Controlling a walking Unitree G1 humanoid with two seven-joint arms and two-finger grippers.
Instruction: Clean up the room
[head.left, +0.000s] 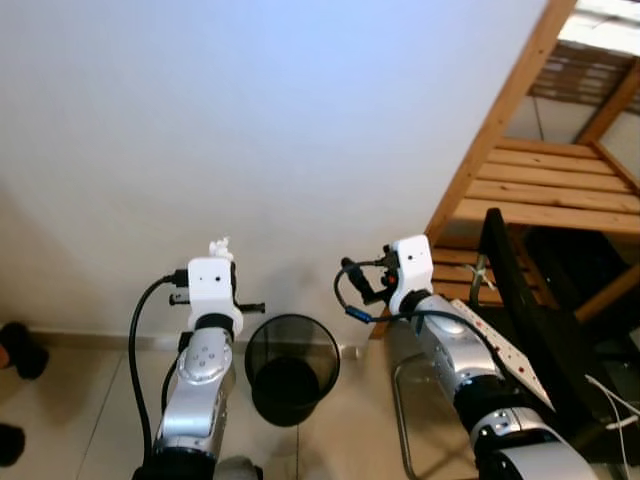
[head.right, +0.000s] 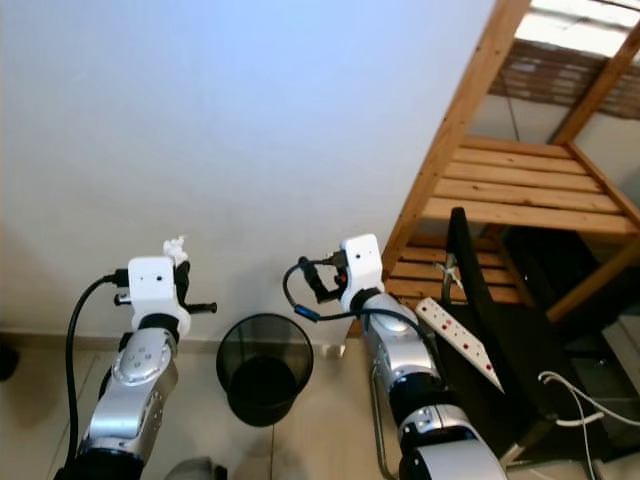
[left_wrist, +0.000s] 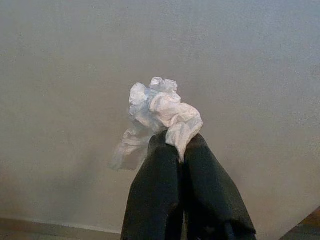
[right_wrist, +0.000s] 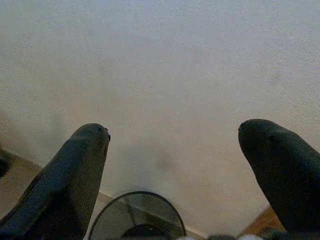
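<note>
A room in a home — plain white wall (head.left: 250, 120), pale tiled floor (head.left: 80, 400), a black mesh wastebasket (head.left: 290, 370) against the skirting, a slatted pine shelf unit (head.left: 545, 185) and a white power strip (head.left: 500, 345) beside it.

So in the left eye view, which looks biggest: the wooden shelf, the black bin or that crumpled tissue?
1. Wooden shelf, by far the largest.
2. Black bin on the floor, though it sits farther from the camera.
3. Crumpled tissue, a small white tuft peeking above the left pincer, which is shut on it.
</note>
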